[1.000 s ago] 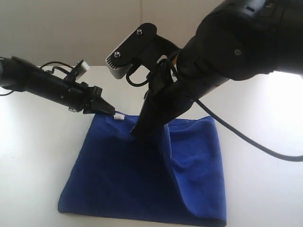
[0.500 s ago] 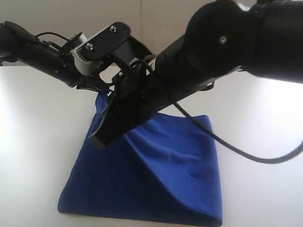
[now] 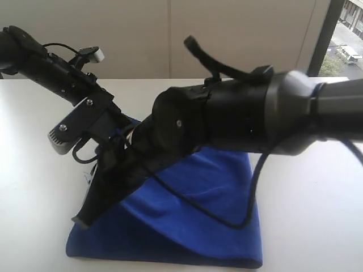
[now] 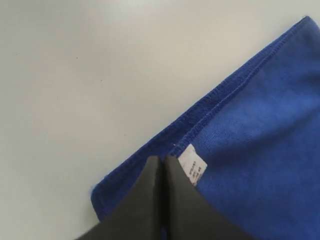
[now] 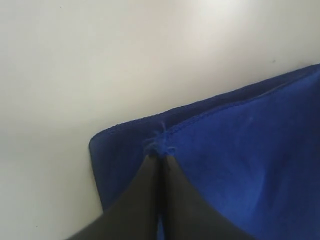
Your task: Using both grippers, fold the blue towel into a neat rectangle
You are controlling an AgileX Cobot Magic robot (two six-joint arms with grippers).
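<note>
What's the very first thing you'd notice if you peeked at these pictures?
A big black right arm fills the middle of the exterior view, stretched over a bright blue towel on the white table. Up close, the left gripper pinches a towel corner beside a small white label, and the right gripper pinches another corner.

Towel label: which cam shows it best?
Left wrist view. The white label sits sharp on the blue towel corner, beside the tips of the shut left gripper. Exterior view: the right arm hides that corner. Right wrist view: another towel corner, no label.
</note>
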